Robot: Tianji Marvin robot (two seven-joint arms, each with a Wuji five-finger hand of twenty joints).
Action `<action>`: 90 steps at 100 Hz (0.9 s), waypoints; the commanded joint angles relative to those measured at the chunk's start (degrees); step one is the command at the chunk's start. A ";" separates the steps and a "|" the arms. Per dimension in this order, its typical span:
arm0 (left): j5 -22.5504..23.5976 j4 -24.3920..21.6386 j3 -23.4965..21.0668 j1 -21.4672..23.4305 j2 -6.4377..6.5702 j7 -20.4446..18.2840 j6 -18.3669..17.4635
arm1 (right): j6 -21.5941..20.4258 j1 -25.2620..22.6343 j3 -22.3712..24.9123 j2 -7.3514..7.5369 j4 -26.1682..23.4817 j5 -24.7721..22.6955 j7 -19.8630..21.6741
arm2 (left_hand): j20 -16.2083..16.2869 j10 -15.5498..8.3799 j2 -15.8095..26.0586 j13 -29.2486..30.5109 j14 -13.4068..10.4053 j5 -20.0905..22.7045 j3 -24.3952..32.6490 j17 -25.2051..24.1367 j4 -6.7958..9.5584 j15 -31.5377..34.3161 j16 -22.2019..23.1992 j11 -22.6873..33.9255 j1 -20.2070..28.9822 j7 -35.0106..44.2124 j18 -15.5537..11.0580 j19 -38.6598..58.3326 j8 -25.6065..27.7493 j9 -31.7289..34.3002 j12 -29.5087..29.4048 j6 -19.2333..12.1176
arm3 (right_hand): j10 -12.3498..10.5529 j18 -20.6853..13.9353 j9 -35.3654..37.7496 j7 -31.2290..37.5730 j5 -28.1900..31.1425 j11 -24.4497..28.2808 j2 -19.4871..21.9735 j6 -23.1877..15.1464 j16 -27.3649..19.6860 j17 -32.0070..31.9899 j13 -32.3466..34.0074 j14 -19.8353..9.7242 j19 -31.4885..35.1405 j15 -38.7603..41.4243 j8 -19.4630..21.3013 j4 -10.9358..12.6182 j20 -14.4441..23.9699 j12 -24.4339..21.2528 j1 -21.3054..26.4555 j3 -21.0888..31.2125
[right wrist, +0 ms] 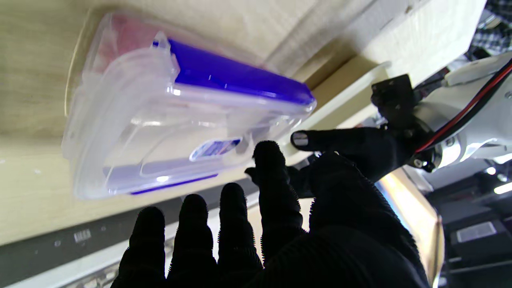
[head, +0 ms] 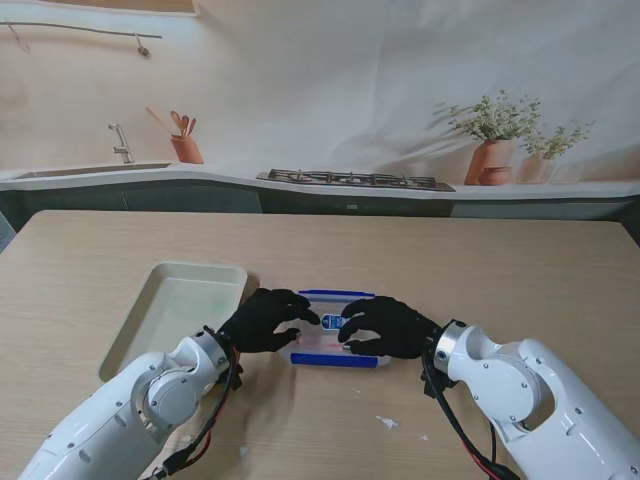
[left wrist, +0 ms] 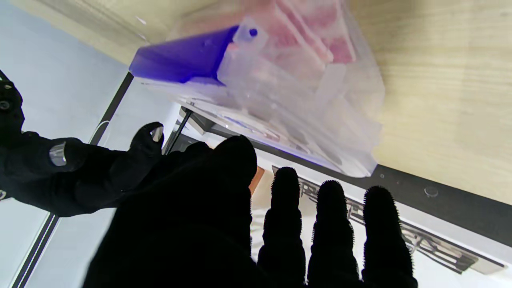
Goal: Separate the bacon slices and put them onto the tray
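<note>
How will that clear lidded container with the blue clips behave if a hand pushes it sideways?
The container looks like rigid plastic, so it should probably slide whole rather than flex. Its low, flat shape makes tipping unlikely. The smooth lid may be slippery under gloved fingers.

Container [head: 334,340] lid only partly hidden under both hands; bacon slices [left wrist: 316,36] blurred, count unclear.
</note>
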 commanded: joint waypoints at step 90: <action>1.63 1.42 2.65 -1.91 1.10 -5.47 0.44 | 3.98 4.35 -5.08 1.24 1.69 -1.94 7.31 | 1.20 -2.50 -0.04 0.55 -1.22 -1.62 1.48 -0.31 -0.50 0.99 -1.07 0.71 -1.60 -0.24 -3.40 2.62 0.23 -0.85 0.77 -2.78 | -3.84 -2.90 -3.66 -0.60 0.66 -6.85 3.27 -2.00 -2.58 -3.00 -2.87 -2.84 -1.89 -3.84 -0.80 2.08 0.07 -2.68 3.73 -2.08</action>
